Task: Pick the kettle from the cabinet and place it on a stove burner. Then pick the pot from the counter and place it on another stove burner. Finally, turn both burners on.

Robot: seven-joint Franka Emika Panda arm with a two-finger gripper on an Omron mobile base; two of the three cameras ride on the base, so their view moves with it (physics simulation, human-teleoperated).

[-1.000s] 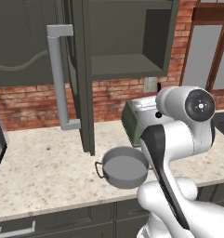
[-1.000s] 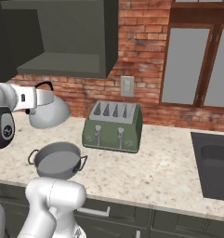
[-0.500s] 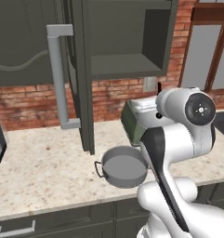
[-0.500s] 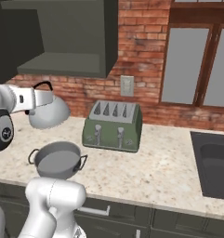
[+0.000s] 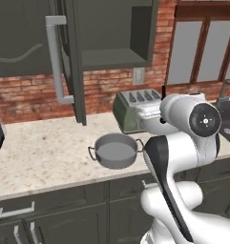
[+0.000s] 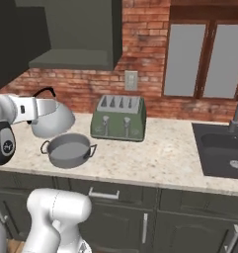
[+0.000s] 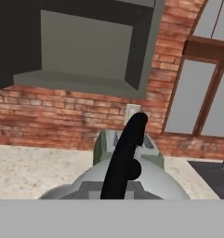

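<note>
A red brick wall (image 6: pixel 145 44) runs behind the pincer (image 6: pixel 36 109), with a pale outlet plate (image 6: pixel 131 80) beyond it. Farther off to the pincer's side, a dark-framed window (image 6: pixel 205 59) with grey panes stands above a black sink (image 6: pixel 224 153). A green toaster (image 6: pixel 118 118) sits between. Dark grey drawers (image 6: pixel 140 197) lie below.

Arm folded up high, elbow bent, forearm level across the front. Tool (image 6: pixel 37 109) pointing sideways, jaws clamped tight on the kettle (image 6: pixel 52 121) handle, carried aloft.
</note>
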